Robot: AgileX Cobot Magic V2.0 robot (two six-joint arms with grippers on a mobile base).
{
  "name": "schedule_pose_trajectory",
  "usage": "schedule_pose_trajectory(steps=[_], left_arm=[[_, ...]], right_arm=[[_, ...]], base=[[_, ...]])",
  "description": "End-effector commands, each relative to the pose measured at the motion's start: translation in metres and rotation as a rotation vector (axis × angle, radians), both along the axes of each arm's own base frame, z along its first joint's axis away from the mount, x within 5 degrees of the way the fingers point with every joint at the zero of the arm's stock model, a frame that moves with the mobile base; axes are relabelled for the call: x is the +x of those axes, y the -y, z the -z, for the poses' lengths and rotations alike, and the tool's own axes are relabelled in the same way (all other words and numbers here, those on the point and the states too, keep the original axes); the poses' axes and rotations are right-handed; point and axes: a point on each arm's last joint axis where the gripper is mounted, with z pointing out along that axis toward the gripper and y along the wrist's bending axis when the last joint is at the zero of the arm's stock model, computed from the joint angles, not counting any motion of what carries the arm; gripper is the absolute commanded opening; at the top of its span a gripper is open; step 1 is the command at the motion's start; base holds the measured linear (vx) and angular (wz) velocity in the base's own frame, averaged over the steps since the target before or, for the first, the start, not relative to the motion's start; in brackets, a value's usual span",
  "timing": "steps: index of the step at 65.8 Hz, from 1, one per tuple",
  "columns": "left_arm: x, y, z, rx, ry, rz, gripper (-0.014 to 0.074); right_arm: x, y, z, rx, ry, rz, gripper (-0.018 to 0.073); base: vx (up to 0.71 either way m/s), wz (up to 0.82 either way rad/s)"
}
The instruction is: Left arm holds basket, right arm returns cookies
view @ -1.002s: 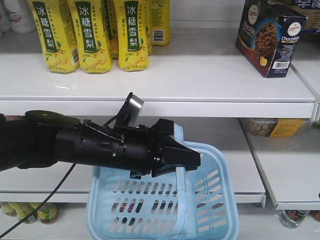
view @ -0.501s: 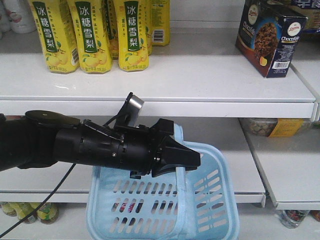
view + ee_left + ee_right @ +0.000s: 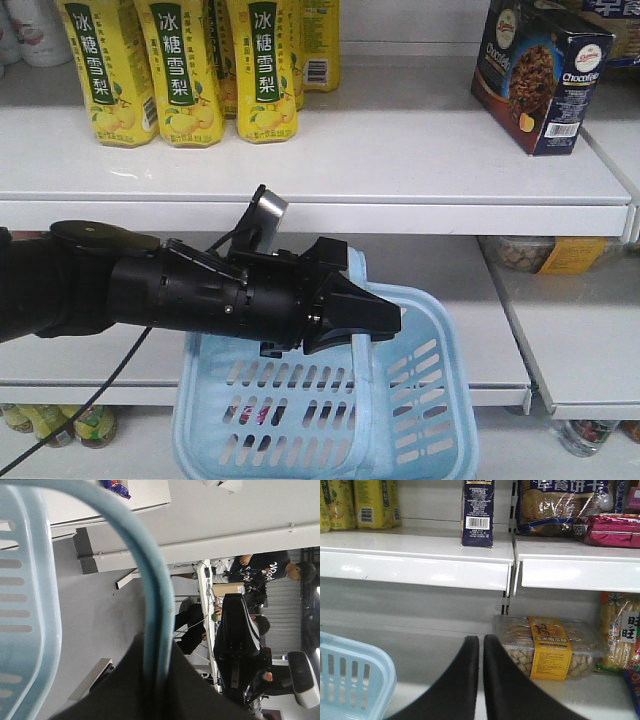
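The light blue basket (image 3: 330,410) hangs in front of the lower shelf, with my left gripper (image 3: 385,318) shut on its handle (image 3: 362,375). In the left wrist view the handle (image 3: 152,590) runs down between the black jaws of the left gripper (image 3: 157,647). The cookies (image 3: 545,75), a dark navy box, stand upright on the upper shelf at the right. The right wrist view shows the barcode side of the cookies (image 3: 478,512). My right gripper (image 3: 481,641) is shut and holds nothing, below the cookies' shelf and right of the basket corner (image 3: 350,675).
Yellow drink bottles (image 3: 185,70) stand at the upper shelf's left. A clear snack tub with a yellow label (image 3: 547,647) sits on the lower shelf just right of my right gripper. Biscuit packs (image 3: 560,505) fill the neighbouring shelf bay. The white shelf edge (image 3: 420,570) juts out overhead.
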Motion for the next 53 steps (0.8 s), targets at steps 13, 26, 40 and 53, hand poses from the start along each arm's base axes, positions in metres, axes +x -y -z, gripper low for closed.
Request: schedule_pose_trajectory(steps=[13, 26, 40, 53], left_arm=[[-0.003, 0.002, -0.035, -0.145, 0.038, -0.03, -0.0003], [-0.041, -0.005, -0.043, -0.134, 0.069, -0.022, -0.0003], [-0.089, -0.032, -0.044, -0.052, 0.195, -0.101, -0.0003], [-0.128, -0.073, -0.053, 0.094, 0.574, -0.122, -0.0003]], right_arm=[[-0.001, 0.001, -0.016, 0.007, 0.094, 0.01, -0.0011], [-0.001, 0.001, -0.016, 0.007, 0.094, 0.01, -0.0011], [-0.001, 0.001, -0.016, 0.007, 0.094, 0.01, -0.0011], [-0.001, 0.001, -0.016, 0.006, 0.094, 0.011, -0.0011]], base=[[0.0, 0.0], [0.0, 0.0], [0.0, 0.0], [0.0, 0.0]])
